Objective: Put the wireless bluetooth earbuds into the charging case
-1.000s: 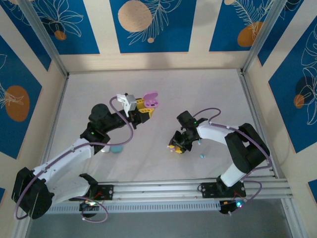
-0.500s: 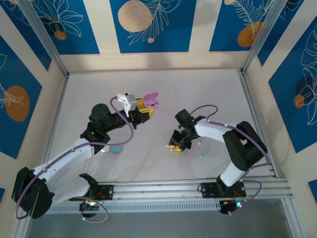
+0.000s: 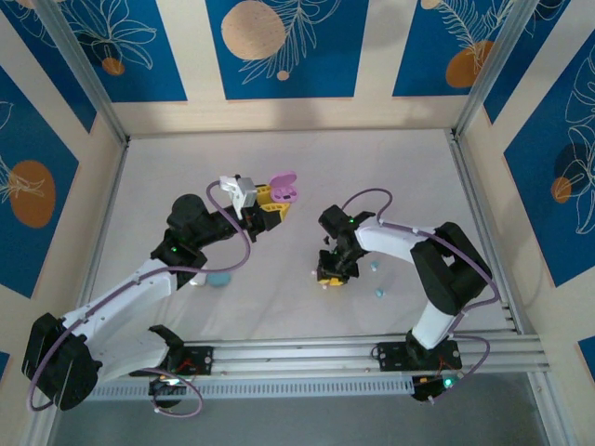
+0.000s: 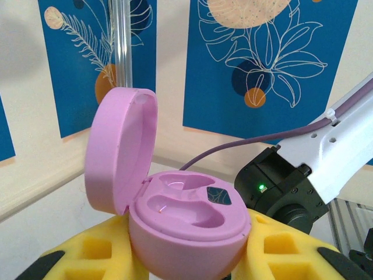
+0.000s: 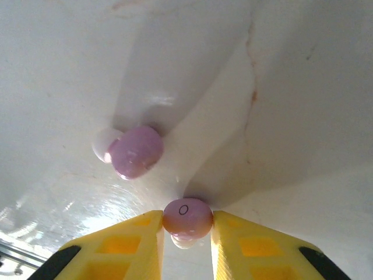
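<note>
We are working on a matte white table (image 3: 390, 177) boxed by cream walls (image 3: 186, 56) with blue leaf-print panels (image 3: 279, 46). Our left gripper (image 3: 270, 203) is clamping the rounded glossy pink case (image 4: 186, 216), lid standing open. Our right gripper (image 5: 186, 230) is pinching one smooth pink earbud (image 5: 186, 216); a second pink earbud (image 5: 135, 151) is lying on the table at ten o'clock of it.

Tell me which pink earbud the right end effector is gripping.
The glossy pink plastic earbud marked with a small ring, pinched between the yellow fingers of the right end effector; the other pink earbud lies loose.
</note>
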Robot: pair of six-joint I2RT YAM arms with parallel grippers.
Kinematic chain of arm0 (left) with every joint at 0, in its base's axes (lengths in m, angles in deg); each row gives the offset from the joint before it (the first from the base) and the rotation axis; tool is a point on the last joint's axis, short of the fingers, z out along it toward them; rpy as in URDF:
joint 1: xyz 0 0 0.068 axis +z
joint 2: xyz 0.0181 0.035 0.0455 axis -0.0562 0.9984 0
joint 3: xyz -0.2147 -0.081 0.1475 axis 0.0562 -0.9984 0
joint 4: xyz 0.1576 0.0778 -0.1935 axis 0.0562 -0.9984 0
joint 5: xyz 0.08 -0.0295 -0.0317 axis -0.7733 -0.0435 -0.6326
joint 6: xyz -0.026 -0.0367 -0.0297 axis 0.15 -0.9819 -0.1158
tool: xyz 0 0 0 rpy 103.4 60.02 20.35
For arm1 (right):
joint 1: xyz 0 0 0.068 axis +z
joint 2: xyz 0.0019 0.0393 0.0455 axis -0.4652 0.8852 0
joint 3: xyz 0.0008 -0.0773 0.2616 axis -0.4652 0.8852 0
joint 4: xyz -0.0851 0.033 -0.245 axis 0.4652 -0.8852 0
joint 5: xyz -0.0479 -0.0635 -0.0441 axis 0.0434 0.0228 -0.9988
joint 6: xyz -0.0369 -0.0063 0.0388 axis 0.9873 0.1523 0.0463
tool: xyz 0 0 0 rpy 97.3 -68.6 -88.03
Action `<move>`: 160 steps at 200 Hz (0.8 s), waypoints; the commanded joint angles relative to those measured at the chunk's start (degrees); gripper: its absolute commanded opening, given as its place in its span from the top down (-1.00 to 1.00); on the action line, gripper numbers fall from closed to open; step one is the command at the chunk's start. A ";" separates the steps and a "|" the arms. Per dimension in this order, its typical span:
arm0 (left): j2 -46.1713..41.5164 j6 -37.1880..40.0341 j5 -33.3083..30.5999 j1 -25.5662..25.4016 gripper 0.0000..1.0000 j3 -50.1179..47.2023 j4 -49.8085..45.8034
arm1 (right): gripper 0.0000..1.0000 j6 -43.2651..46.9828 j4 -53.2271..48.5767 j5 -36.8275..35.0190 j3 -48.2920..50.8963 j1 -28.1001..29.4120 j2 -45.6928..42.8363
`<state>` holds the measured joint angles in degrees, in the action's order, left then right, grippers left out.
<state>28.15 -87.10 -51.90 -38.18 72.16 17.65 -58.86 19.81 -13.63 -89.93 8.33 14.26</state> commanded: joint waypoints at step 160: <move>-0.68 0.29 0.15 -0.69 0.50 0.89 0.90 | 0.17 -12.99 -3.41 -0.10 2.13 -1.72 -6.31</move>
<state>28.13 -87.10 -51.90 -38.18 72.16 17.65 -62.86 14.72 -14.05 -90.56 6.74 11.00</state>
